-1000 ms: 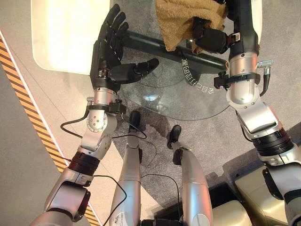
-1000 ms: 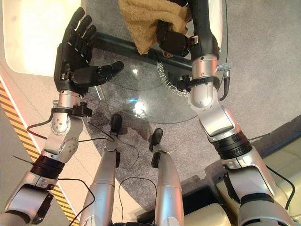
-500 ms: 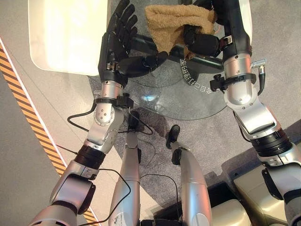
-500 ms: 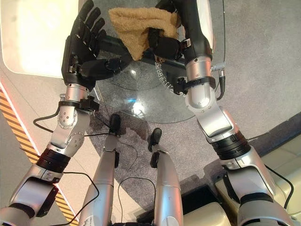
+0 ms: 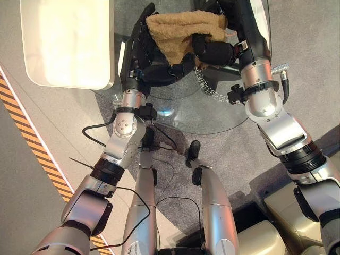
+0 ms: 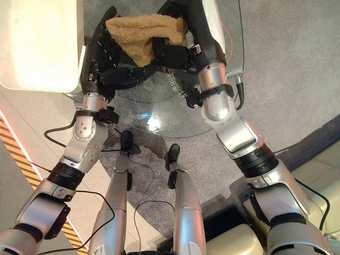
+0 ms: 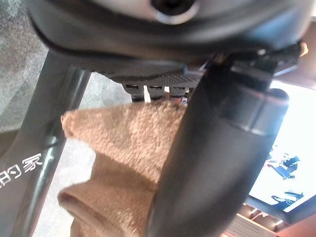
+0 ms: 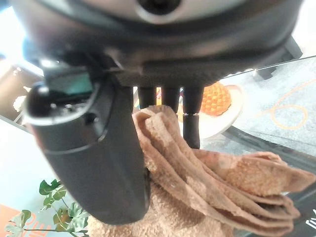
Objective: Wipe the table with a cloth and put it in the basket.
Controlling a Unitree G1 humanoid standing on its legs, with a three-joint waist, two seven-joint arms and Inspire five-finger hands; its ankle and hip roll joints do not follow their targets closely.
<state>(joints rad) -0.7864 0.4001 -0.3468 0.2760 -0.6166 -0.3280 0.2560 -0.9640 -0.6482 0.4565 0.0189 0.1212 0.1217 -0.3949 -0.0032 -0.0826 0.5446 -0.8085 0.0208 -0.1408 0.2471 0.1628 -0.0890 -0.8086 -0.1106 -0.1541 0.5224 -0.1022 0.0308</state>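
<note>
Cloth [image 5: 183, 33] bunched over glass table [image 5: 223, 114], pinched by right hand [image 5: 212, 52]; left hand [image 5: 154, 66] cupped around its side. Risk: 2-hand handover slips, cloth drops.

tan cloth [image 7: 123, 148] (folded) lies against the left robot hand [image 7: 217, 163].

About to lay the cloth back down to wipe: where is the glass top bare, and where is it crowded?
The round glass table is bare along its near edge, below both wrists. The far middle is crowded: the right hand grips the tan cloth, and the left hand reaches in against its left side.
</note>
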